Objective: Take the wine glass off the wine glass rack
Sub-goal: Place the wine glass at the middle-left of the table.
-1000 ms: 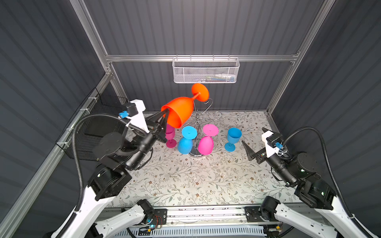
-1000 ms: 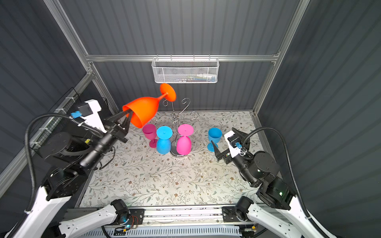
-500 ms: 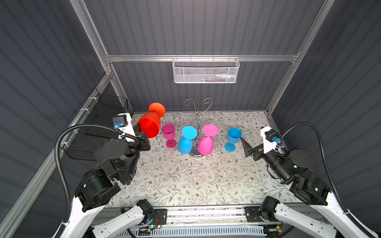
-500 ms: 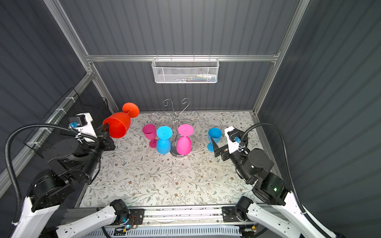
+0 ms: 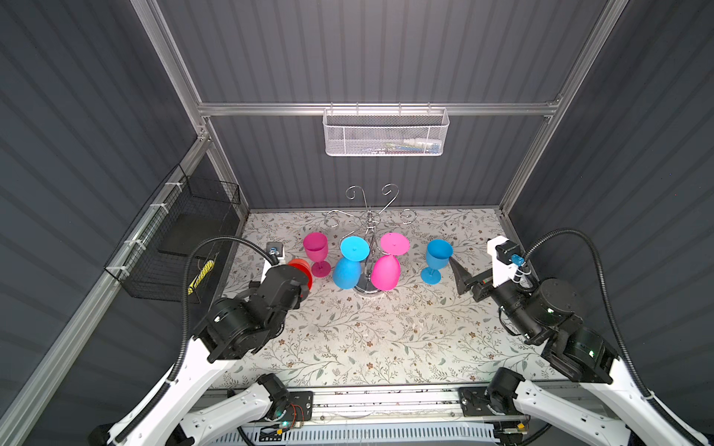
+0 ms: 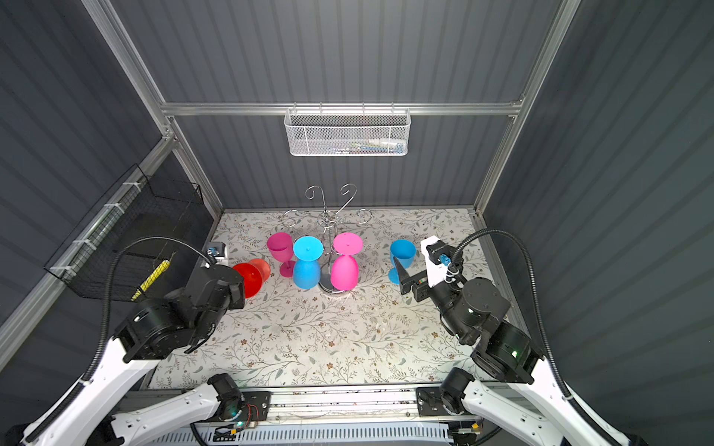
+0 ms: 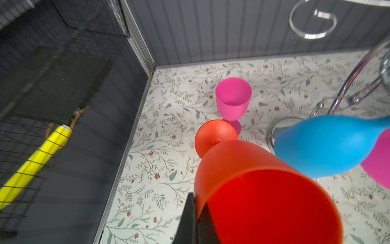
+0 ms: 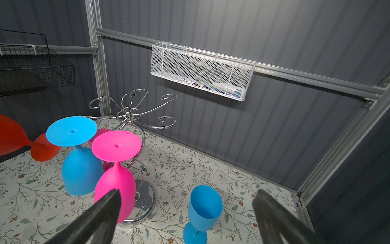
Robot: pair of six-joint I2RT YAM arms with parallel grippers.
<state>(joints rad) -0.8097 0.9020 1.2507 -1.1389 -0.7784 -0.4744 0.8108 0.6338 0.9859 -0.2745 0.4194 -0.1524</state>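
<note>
- You're working over a bench (image 5: 367, 340) covered in a pale sheet printed with leafy sprigs and small flowers.
- Dark grey ribbed walls (image 5: 367, 58) close it in on three sides, held by an aluminium frame (image 5: 270, 109).
- A white mesh basket (image 5: 386, 135) hangs on the rear rail. A black wire basket (image 5: 174, 247) hangs on the left wall with a yellow item (image 5: 201, 276) in it.
- The wine glass rack (image 5: 369, 216) stands at the rear centre of the bench, with a blue glass (image 5: 347, 272) and a pink glass (image 5: 386, 272) hanging upside down from it.
- Your left tool (image 7: 196, 219) is clamped on the rim of the orange wine glass (image 6: 251, 276). The glass is off the rack, tipped on its side, well above the bench's left side.
- Your right tool (image 8: 188, 195) has its jaws wide apart, holding nothing.
</note>
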